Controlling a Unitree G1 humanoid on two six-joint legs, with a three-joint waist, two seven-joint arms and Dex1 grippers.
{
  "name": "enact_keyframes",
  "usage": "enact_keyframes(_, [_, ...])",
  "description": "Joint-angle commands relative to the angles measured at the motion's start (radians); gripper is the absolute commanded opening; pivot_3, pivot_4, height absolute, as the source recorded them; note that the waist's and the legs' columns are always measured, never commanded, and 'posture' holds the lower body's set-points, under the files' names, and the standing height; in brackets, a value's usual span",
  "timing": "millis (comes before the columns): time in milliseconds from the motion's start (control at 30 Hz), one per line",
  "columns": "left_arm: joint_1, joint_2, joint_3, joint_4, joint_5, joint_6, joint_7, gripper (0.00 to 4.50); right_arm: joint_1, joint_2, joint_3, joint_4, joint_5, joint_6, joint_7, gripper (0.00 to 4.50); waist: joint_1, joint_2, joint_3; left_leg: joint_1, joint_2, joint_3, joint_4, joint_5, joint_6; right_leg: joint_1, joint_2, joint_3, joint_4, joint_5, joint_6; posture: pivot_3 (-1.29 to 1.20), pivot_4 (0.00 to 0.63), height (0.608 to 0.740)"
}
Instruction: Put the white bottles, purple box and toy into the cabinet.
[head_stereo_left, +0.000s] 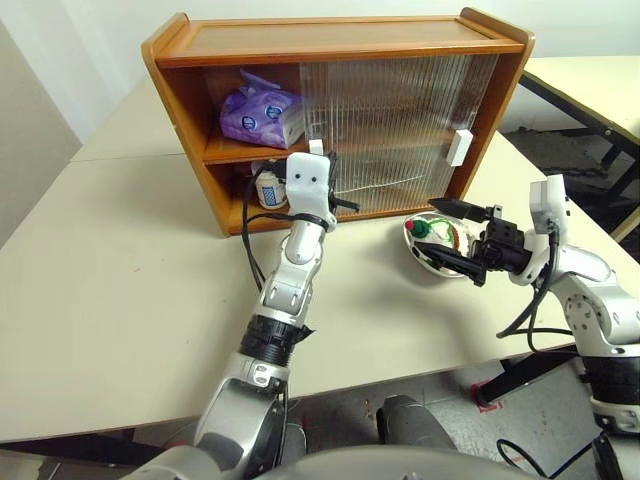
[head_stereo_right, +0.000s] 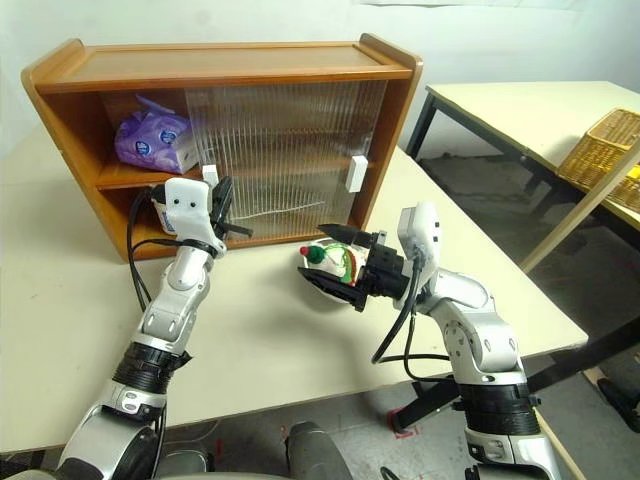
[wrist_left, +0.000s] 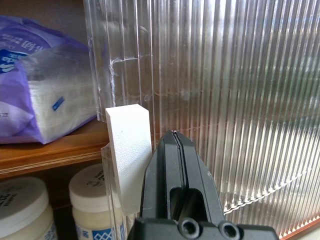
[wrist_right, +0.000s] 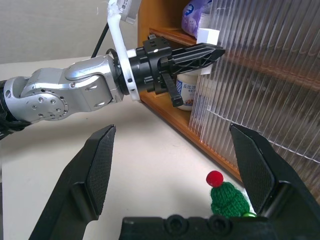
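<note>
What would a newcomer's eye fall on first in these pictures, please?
The orange-brown cabinet on the table, with the purple box on its upper shelf. The shut left gripper sits at a sliding door's white handle, while the open right gripper flanks the toy in its bowl.

Lavender purple box (head_stereo_left: 262, 115), orange-brown cabinet (head_stereo_left: 340, 42), green-capped toy (wrist_right: 227, 197) with red pompom.

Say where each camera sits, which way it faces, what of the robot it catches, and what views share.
Head views: forward and down at the cabinet, both arms in view.
Left wrist view: along the shut left tool, against the door handle; purple box and bottles behind.
Right wrist view: between the open right tool fingers, toy below.
Shared: both wrist views show that handle, box and a bottle.
</note>
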Motion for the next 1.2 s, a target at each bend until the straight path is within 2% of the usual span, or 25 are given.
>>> enact_keyframes(33, [0.017,0.001,0.014,-0.02,0.011,0.026,0.014,0.03,-0.013,0.002,0.013,0.004,-0.006,0.001,0.005,4.5,0.0,0.0,0.0,0.0,0.0,0.0,0.0,0.0,0.0,0.0,0.0,0.0,0.0,0.0,0.0,-0.18,0.0,0.74])
enact_keyframes(1200, [0.126,0.044,0.116,-0.186,0.021,0.092,0.12,0.03,-0.026,-0.003,0.021,0.026,-0.004,0.0,0.023,4.5,0.004,0.0,0.0,0.001,0.0,0.0,0.0,-0.001,-0.001,0.0,0.0,0.0,0.0,0.0,0.0,-0.15,0.0,0.74])
